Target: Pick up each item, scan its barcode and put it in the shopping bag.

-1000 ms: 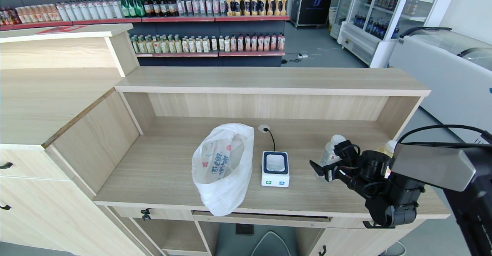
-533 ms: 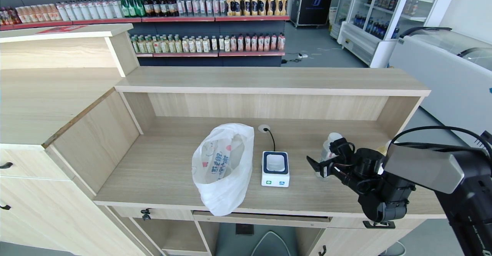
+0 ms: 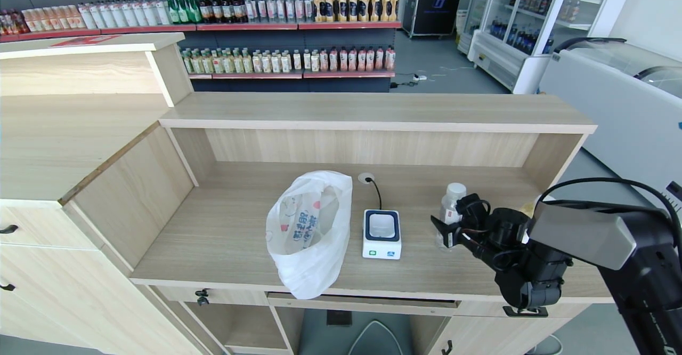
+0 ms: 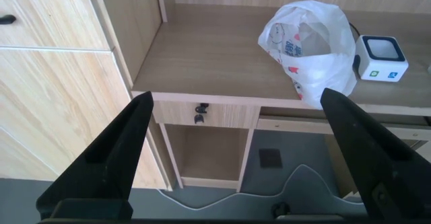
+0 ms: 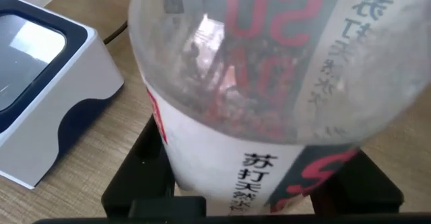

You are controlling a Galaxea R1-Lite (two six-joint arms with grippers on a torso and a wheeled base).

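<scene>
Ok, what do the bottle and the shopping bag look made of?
The bottle looks like clear, glossy plastic: the wall is see-through and catches highlights, and a white printed wrap sits around it. The shopping bag looks like thin white plastic film: it is crinkled, slumped and slightly translucent, with print showing on it.

Right pincer [image 3: 446, 227] clamped, left pincer [image 4: 236, 103] spread

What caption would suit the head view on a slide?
At a shop counter, the right gripper holds a clear bottle beside the barcode scanner and white shopping bag.
</scene>
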